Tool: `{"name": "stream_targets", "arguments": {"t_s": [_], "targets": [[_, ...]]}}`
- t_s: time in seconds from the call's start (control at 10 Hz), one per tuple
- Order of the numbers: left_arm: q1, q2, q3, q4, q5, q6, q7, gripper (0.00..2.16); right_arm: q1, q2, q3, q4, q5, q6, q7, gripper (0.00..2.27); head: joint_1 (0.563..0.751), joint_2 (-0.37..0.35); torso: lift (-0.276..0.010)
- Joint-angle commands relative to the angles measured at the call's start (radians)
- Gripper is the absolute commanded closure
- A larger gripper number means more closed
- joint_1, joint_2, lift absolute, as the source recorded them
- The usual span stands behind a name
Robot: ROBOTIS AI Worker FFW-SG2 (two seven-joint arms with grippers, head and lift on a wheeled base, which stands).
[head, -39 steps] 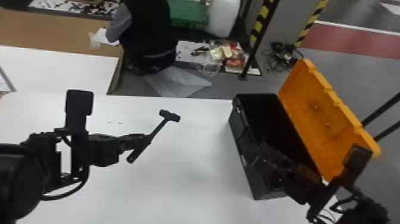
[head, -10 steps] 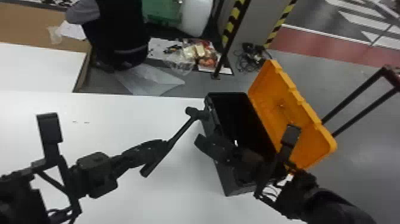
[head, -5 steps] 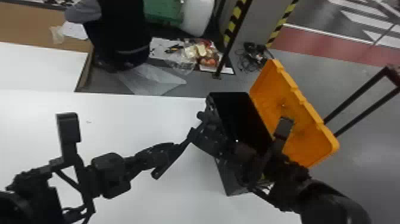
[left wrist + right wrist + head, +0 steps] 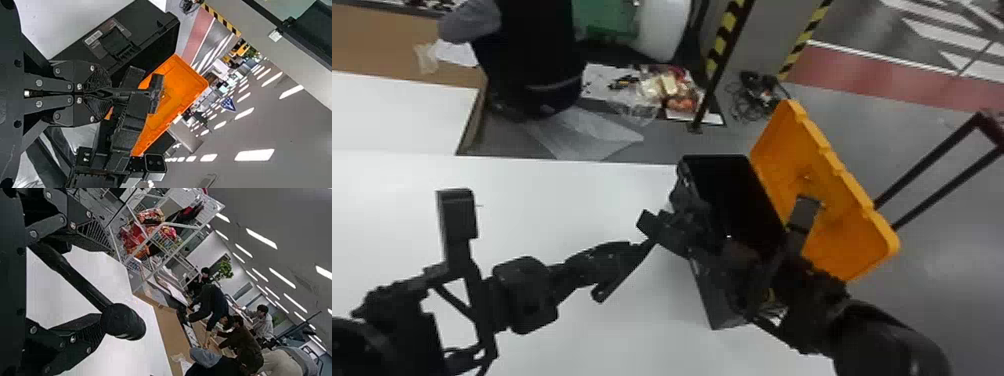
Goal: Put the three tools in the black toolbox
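Hammer (image 4: 156, 94) gripped by left fingers (image 4: 624, 251), right arm (image 4: 812, 300) slanting across toolbox (image 4: 709, 305) — right fingers (image 4: 654, 227) wide around shaft (image 4: 84, 284)

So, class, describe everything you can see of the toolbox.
The toolbox stands upright on the white table. Its boxy black body looks like hard plastic, with a latch and pale label on one side. The orange lid, ridged along its edge, is wide open. The right arm partly hides the box; whether they touch is unclear.
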Motion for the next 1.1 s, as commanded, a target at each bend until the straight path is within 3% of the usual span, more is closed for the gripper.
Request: {"name": "stream_targets", "arguments": {"t_s": [0.0,0.1,0.5,0.6,0.8,0.9,1.0], "targets": [[0.004,0.002,-0.003,0.007,-0.002,-0.001,-0.001,1.97,-0.011,0.0,0.001,-0.001,0.005,0.042,-0.001,2.02,0.695,-0.333,-0.055],[0.007,0.002,-0.003,0.018,-0.006,-0.004,-0.005,1.97,-0.009,0.0,0.004,-0.003,0.014,0.042,-0.003,2.25,0.695,-0.334,-0.055],[0.015,0.002,-0.005,0.035,-0.022,-0.031,-0.003,1.97,-0.001,0.006,0.004,-0.021,0.025,0.042,-0.013,2.25,0.695,-0.33,-0.055],[0.018,0.002,-0.006,0.035,-0.024,-0.047,-0.001,1.87,0.002,0.006,0.004,-0.035,0.037,0.039,-0.013,2.25,0.695,-0.328,-0.055],[0.04,0.011,0.007,0.014,-0.024,-0.062,-0.006,0.86,-0.001,-0.017,-0.016,-0.064,0.101,0.042,-0.013,2.25,0.695,-0.329,-0.055],[0.058,0.026,0.035,-0.014,-0.024,-0.062,0.0,0.05,-0.018,-0.043,-0.062,-0.066,0.08,0.075,-0.013,2.25,0.695,-0.332,-0.055],[0.098,0.031,0.078,-0.065,-0.055,-0.062,0.02,0.02,-0.047,-0.066,-0.097,-0.066,0.068,0.109,-0.013,2.25,0.695,-0.338,-0.055]]}}
